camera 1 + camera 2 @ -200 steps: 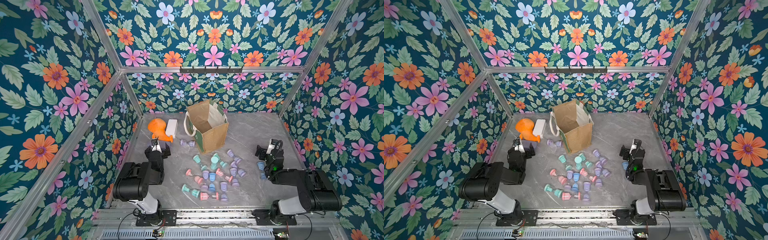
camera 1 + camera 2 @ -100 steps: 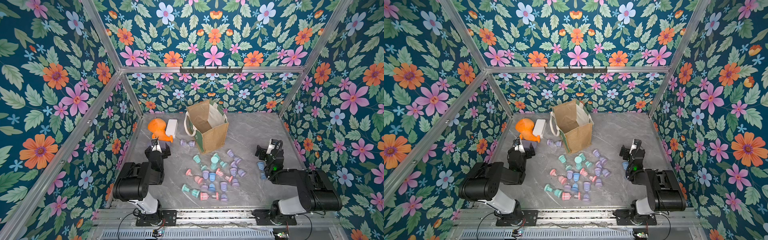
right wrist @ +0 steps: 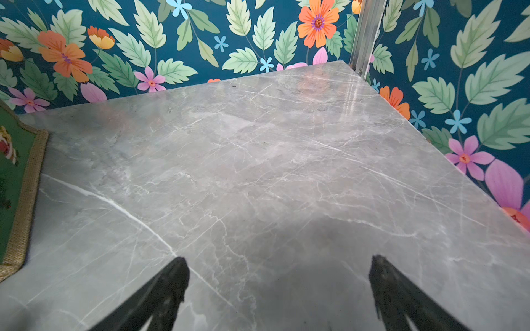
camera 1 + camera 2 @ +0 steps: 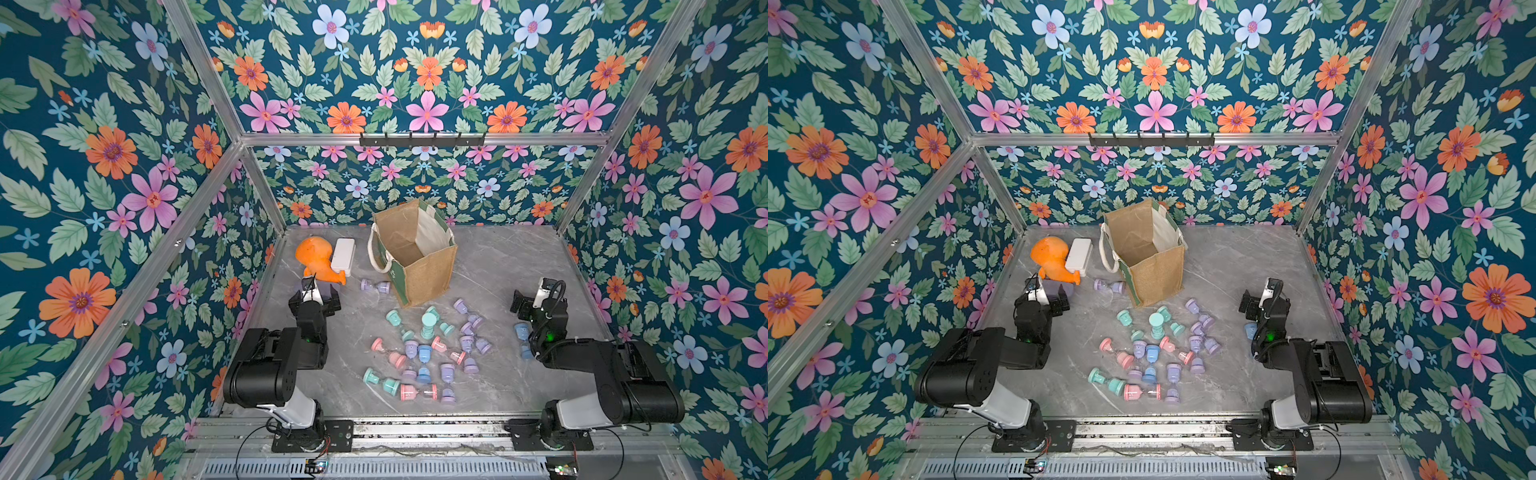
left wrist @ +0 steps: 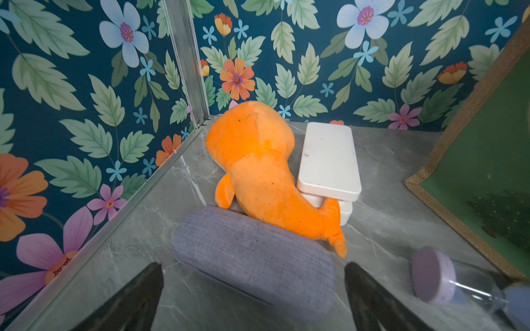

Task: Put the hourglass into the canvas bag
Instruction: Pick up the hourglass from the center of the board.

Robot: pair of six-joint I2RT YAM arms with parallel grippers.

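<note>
1. Nothing has moved since a second ago, we note.
2. Our canvas bag [image 4: 419, 270] stands open toward the rear.
3. We see the left gripper [image 5: 252, 268] and right gripper [image 3: 278, 260] gaping wide, holding nothing.
4. Little hourglasses [image 4: 428, 322] lie scattered on the table [image 4: 498, 270] just before the bag.

A: What lies under me?
B: The table [image 3: 258, 172]: smooth grey marble look, slight sheen.
A: And ahead of me?
B: Coarse woven bag [image 4: 428, 270], fuzzy plush [image 5: 258, 172], cloth-covered case [image 5: 252, 258], smooth matt box [image 5: 329, 160].

a robot lab booth: floral-papered walls [image 4: 428, 83] on aluminium framing [image 4: 291, 139], marble-look tabletop [image 4: 498, 266], two arms [image 4: 270, 365] on a rail [image 4: 428, 430].
</note>
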